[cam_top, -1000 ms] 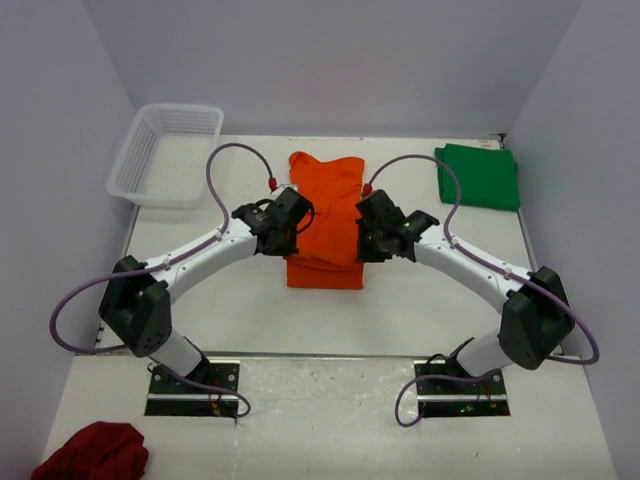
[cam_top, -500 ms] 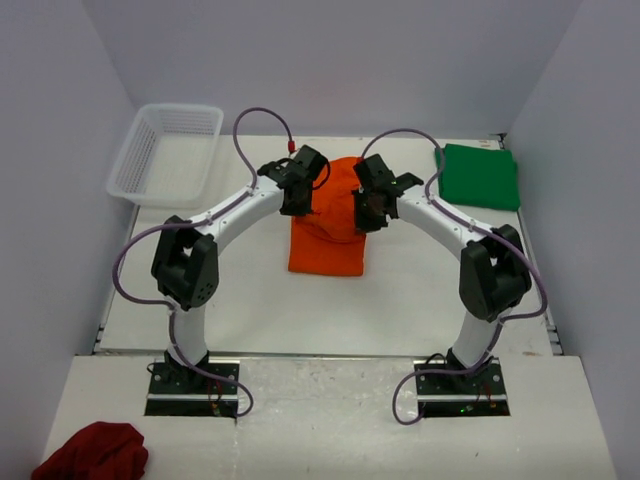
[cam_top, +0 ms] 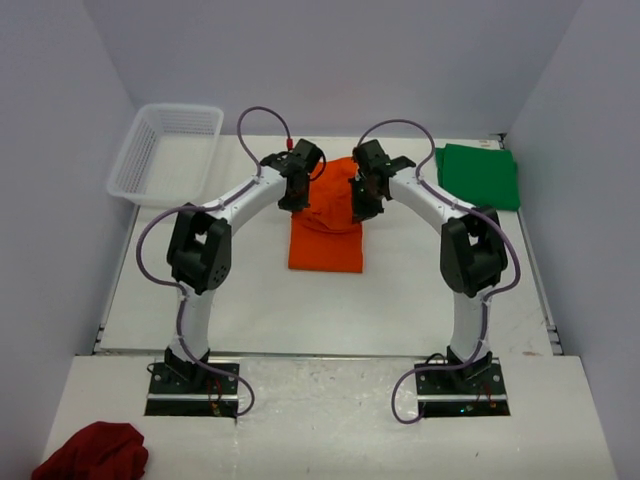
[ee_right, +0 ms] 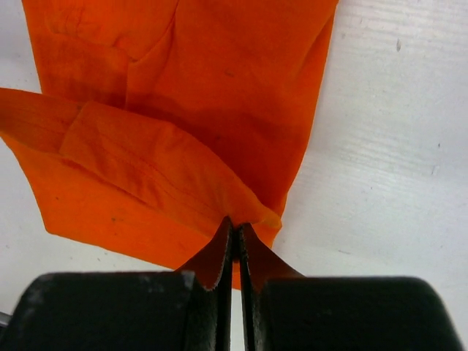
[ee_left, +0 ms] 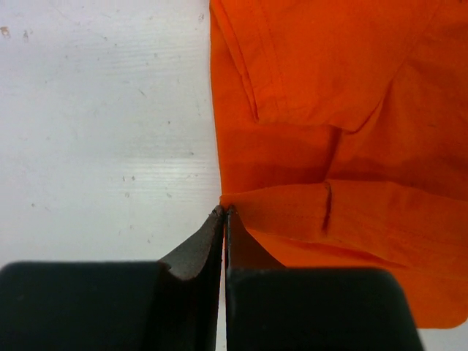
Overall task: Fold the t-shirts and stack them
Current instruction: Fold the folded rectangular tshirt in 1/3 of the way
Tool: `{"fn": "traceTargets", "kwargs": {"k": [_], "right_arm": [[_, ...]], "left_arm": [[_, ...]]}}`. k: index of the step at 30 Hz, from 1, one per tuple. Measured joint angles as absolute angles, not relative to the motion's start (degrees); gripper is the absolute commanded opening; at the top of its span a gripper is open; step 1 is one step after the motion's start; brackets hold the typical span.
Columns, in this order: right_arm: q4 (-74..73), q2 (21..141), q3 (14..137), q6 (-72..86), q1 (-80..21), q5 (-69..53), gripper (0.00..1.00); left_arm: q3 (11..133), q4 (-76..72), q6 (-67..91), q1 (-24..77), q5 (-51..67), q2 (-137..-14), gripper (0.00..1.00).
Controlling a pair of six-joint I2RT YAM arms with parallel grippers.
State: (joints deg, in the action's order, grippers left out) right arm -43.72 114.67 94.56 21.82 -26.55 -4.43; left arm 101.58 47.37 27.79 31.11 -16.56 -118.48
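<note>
The orange t-shirt point(cam_top: 326, 245) lies lengthwise in the middle of the table, a fold of it held up between my two grippers. My left gripper point(cam_top: 299, 196) is shut on the shirt's left edge; in the left wrist view point(ee_left: 225, 212) the tips pinch a folded corner of orange cloth point(ee_left: 329, 146). My right gripper point(cam_top: 359, 200) is shut on the right edge; in the right wrist view point(ee_right: 235, 225) the tips pinch a fold of the shirt point(ee_right: 190, 110). The dark green t-shirt point(cam_top: 480, 177) lies folded at the far right.
A white mesh basket point(cam_top: 165, 153) stands at the far left corner. A dark red cloth point(cam_top: 92, 452) lies on the near ledge at the left, beside the left arm's base. Walls close in the far and side edges of the table.
Both grippers moved from the shirt's middle toward the far side, holding its edges. The held cloth has come down a little between them, and the shirt's near edge has drawn slightly farther away.
</note>
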Motion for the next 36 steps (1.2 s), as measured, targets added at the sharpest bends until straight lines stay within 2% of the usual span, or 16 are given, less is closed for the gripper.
{"fn": "traceTargets", "kwargs": {"k": [3, 4, 5, 6, 7, 10, 12, 15, 19, 20, 22, 24, 27, 29, 33, 36], "right_arm": [[-44.6, 116.7, 97.0, 21.0, -25.6, -5.5, 0.00], [-45.1, 117.5, 98.3, 20.7, -25.1, -5.8, 0.02], [-46.0, 118.8, 100.4, 20.2, -24.6, -6.1, 0.10], [-46.2, 119.5, 101.7, 20.0, -24.3, -6.2, 0.31], [-46.2, 121.0, 104.1, 19.6, -23.5, -6.7, 0.39], [-48.0, 125.0, 111.0, 17.6, -20.6, -8.0, 0.49], [-49.4, 128.1, 117.5, 16.7, -18.5, -8.4, 0.52], [-51.1, 129.9, 124.5, 15.5, -15.6, -7.4, 0.61], [-49.5, 123.2, 115.9, 16.1, -14.8, -6.9, 0.63], [-49.0, 120.1, 110.8, 16.5, -15.2, -7.0, 0.63], [-48.5, 115.1, 102.3, 17.4, -16.6, -7.0, 0.63], [-47.3, 110.8, 94.7, 18.6, -18.9, -7.0, 0.63], [-45.3, 105.8, 85.0, 20.5, -22.4, -7.1, 0.55], [-43.0, 102.9, 79.3, 21.1, -23.6, -8.0, 0.44], [-41.2, 100.9, 73.8, 22.7, -23.1, -9.0, 0.47], [-38.4, 99.5, 70.0, 23.4, -23.0, -9.9, 0.50]], "left_arm": [[105.5, 47.8, 27.0, 30.4, -15.6, -122.5, 0.11], [106.7, 47.7, 26.7, 30.3, -15.5, -123.7, 0.26], [109.5, 48.0, 25.9, 30.0, -15.6, -125.8, 0.36], [112.1, 48.6, 25.6, 29.8, -15.9, -127.5, 0.56], [114.3, 48.6, 24.9, 29.6, -16.5, -128.7, 0.63], [119.9, 49.0, 23.3, 29.2, -19.4, -130.4, 0.74], [123.5, 48.8, 22.3, 28.8, -21.4, -130.3, 0.75], [123.8, 47.0, 21.9, 28.3, -22.6, -126.8, 0.75], [111.3, 43.6, 23.8, 28.2, -18.4, -115.7, 0.65], [108.2, 43.2, 24.5, 28.4, -17.5, -113.3, 0.53], [101.9, 41.4, 25.6, 29.2, -15.4, -109.5, 0.44], [95.6, 39.1, 26.7, 30.2, -13.1, -107.1, 0.24], [85.2, 36.6, 28.4, 31.3, -9.4, -104.6, 0.00], [79.9, 35.9, 28.7, 31.6, -7.5, -103.8, 0.00], [74.2, 35.2, 28.9, 31.6, -5.3, -102.1, 0.01], [70.5, 34.4, 29.1, 31.7, -4.6, -98.4, 0.13]]}}
